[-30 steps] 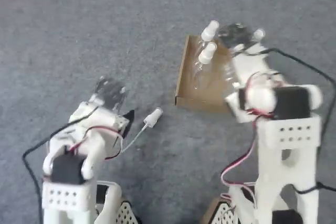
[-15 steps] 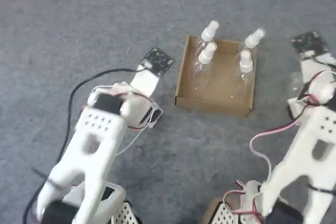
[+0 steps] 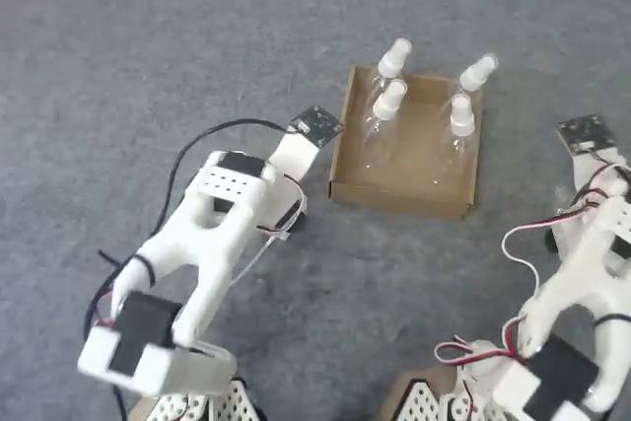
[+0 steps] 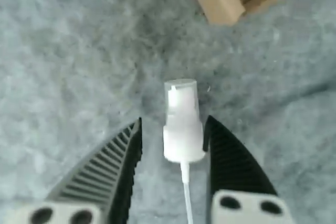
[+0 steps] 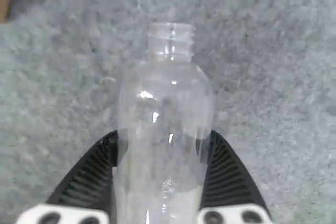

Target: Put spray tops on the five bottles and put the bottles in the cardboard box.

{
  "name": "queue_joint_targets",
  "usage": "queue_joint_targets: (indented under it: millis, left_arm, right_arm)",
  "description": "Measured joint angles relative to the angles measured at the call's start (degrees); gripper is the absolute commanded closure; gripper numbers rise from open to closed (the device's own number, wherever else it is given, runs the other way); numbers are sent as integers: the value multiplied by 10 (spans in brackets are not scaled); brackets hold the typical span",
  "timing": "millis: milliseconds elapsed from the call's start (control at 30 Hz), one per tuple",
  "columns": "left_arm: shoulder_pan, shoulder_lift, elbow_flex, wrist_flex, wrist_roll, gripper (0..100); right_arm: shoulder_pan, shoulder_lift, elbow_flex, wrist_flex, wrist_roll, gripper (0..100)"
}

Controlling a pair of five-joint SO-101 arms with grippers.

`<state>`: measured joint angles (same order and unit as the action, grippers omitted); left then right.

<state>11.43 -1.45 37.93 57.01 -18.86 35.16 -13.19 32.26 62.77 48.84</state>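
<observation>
Left of the shallow brown cardboard box [image 3: 394,192], on the grey felt-covered desk [image 3: 128,76], lies a white spray top [image 4: 182,121] with a thin dip tube. The left pincer [image 4: 173,125] is open astride it, one black ribbed finger just beside the top and the other a little apart. A corner of the box is near. Inside the box are four clear capped bottles [image 3: 380,123], each with a white sprayer, two toward its left wall and two toward its right. Right of the box, the right pincer [image 5: 161,142] is clamped on a clear plastic bottle [image 5: 165,124], fingers pressed against both sides, its threaded neck bare.
</observation>
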Motion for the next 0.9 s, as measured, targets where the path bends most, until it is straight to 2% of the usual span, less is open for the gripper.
queue_joint_targets:
  millis: [233, 533, 900]
  left_arm:
    - [1, 65, 0, -56, -4, 832]
    - [4, 73, -19, -65, -4, 795]
    - [4, 77, -25, -75, -3, 856]
  right_arm:
    - [17, 23, 1, -7, 0, 993]
    - [23, 33, 1, -9, 0, 993]
    - [25, 33, 1, -9, 0, 993]
